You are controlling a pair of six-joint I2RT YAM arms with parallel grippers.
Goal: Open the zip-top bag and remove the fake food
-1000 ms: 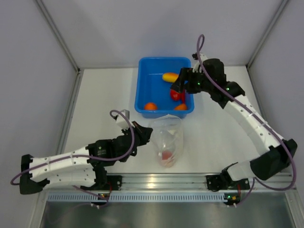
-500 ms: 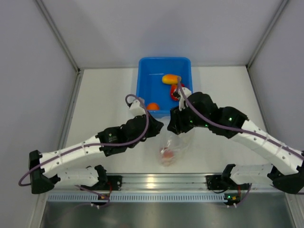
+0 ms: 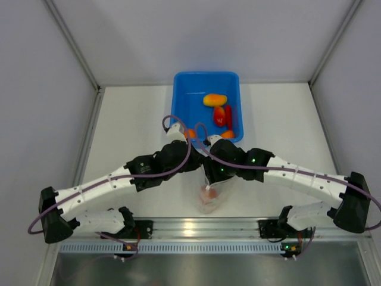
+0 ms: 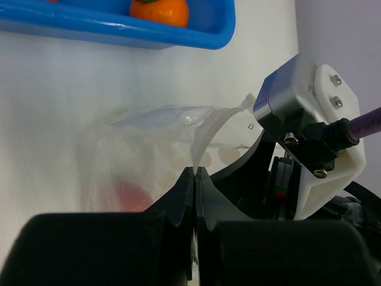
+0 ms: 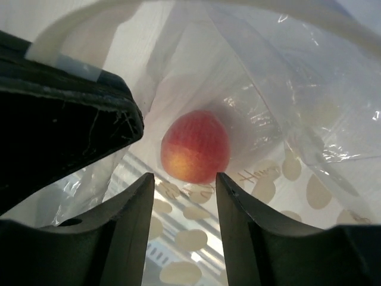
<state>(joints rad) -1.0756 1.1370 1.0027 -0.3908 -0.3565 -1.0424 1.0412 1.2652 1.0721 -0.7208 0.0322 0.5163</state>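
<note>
While the left gripper (image 4: 195, 174) has its fingers pressed fully together on the white rim of the zip-top bag (image 4: 149, 134), the right gripper (image 5: 184, 185) sits inside the gaping mouth. Its fingers are partly spread and grip nothing. A red-pink toy fruit (image 5: 195, 146) lies just ahead between them, at the bag's bottom. The bag rests on the table (image 3: 131, 119) just this side of the blue tub (image 3: 184, 95), where the other fake food pieces (image 3: 215, 99) lie.
</note>
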